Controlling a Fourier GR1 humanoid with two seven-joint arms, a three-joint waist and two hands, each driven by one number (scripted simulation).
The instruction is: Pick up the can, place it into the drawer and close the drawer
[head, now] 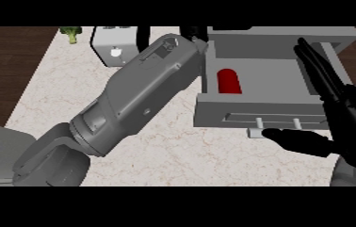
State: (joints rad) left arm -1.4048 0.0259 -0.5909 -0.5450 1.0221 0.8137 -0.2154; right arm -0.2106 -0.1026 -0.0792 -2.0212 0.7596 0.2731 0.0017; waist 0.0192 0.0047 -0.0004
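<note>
In the right half of the frame, a grey drawer (230, 114) stands pulled out from its grey cabinet (278, 33), its front wall facing the lower edge. The red can (230, 81) lies inside on the drawer floor. It sits in the left part of the compartment, just beside the left wall, with its long side running up and down the picture and its rounded end toward the top. The rest of the drawer floor to its right shows bare grey.

Along the right edge, the right hand (339, 127) is black and open. Its fingers (316, 66) are straight and stretched toward the top of the frame, lying over the drawer's right wall. Its thumb (299, 141) is spread wide to the left, just in front of the drawer's pale handle (259, 126). It holds nothing.

From the lower left corner, the left forearm (139, 94) runs as a thick grey shape diagonally up to the top centre and covers much of the pale marbled counter (62, 94). Only a small black part of the left hand (192, 32) shows past its end, by the drawer's upper left corner. Whether that hand is open or closed cannot be told.

In the upper left, a white box-shaped appliance (115, 49) stands on the counter, partly behind the forearm. A green piece of broccoli (71, 33) lies just to its left, near the counter's edge.
</note>
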